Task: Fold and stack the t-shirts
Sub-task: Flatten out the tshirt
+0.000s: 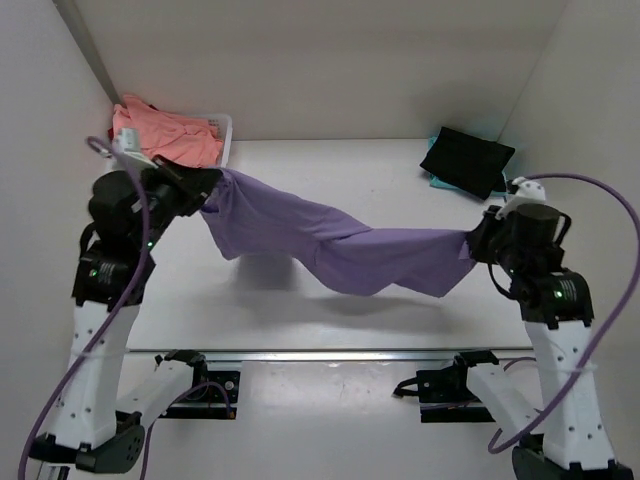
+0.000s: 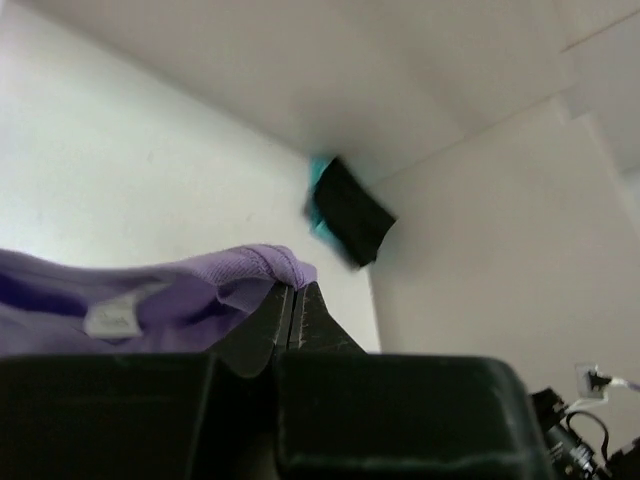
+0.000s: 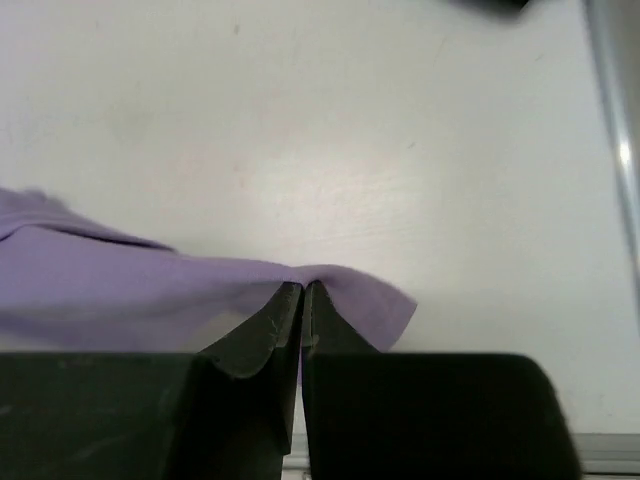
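**Top external view: lavender shirt strung between both arms**

And there it is, the lavender-purple t-shirt [image 1: 330, 245], up in the air over the middle of the tabletop [image 1: 330, 165]. It sags in loose folds from one arm to the other, throwing a shadow on the white surface below.

The left gripper [image 1: 205, 192] has one end, up toward the far-left corner. The left wrist view shows its fingertips pinched tight together on a hemmed edge, with a small white label on the cloth just beside them.

On the other side, the right gripper [image 1: 474, 245] has the opposite end, near the right edge of the tabletop. In the right wrist view its jaws are closed hard on a thin fold, and a corner of purple cloth pokes out past them.

In the far-left corner, salmon-pink t-shirts [image 1: 165, 135] are heaped in the white lattice basket [image 1: 226, 130]. In the far-right corner the black t-shirt [image 1: 467, 160] lies folded flat. A sliver of the teal t-shirt [image 1: 437, 181] peeks out at its near-left side. It looks to be underneath, though only that edge shows.
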{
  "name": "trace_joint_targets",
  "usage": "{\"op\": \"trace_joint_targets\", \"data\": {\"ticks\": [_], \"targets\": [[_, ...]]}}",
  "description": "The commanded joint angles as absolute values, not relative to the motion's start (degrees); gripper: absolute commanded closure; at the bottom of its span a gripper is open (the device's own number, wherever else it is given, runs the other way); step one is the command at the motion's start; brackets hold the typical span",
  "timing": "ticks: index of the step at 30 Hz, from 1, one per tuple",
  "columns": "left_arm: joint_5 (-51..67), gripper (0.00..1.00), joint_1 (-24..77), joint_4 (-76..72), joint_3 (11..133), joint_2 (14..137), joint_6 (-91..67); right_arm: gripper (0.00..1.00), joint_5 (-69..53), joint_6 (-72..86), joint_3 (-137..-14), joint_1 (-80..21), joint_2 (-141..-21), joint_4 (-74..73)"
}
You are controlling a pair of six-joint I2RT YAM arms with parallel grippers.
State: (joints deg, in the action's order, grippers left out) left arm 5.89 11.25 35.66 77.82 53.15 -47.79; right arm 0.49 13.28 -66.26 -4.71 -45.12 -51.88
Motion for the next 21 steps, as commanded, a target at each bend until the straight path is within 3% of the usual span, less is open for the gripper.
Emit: {"op": "trace_joint_targets", "data": {"ticks": [1, 6, 12, 21], "targets": [[-1.5, 1.0, 11.3, 37.6, 86.8, 48.4, -46.8, 1.0, 4.5, 9.4, -71.3, -2.9, -40.3, -51.4], [-5.4, 1.0, 11.5, 43.4, 96.2, 46.7, -46.4, 1.0, 2.4, 4.1, -74.6, 5.4, -35.0, -48.8], [-9.6, 1.0, 12.7, 39.7, 91.3, 45.7, -48.5, 1.0, 4.8, 2.8, -75.3, 4.1, -36.9, -47.4], [-2.9, 1.0, 10.5, 23.8, 80.7, 69.0, -50.2, 1.0, -1.2, 9.6, -64.5, 4.6, -50.5, -35.4]]}}
